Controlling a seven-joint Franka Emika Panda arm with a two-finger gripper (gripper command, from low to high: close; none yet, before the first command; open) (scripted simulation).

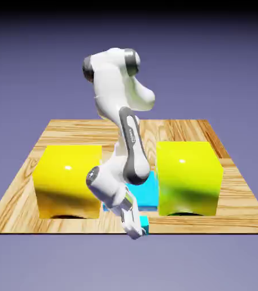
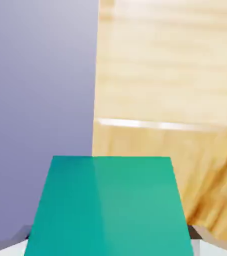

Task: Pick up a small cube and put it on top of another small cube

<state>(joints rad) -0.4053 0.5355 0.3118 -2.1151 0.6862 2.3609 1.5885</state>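
Pinching small cube (image 2: 110,205) — gripper (image 1: 136,226) clamped on it at table's (image 1: 17,193) near edge.
Cube sits btwn finger tips (image 2: 205,239), filling lower hand view, reads teal there. Wide, flat cyan block just behind, btwn two yellow blocks (image 1: 69,181): not the stack target. That's another small cube, hidden now; needs lift then carry over it.

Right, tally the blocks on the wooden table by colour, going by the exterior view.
Big glossy yellow blocks: 2
Cyan-blue block between them, partly hidden: 1
Small cyan cube at the gripper: 1
Total: 4
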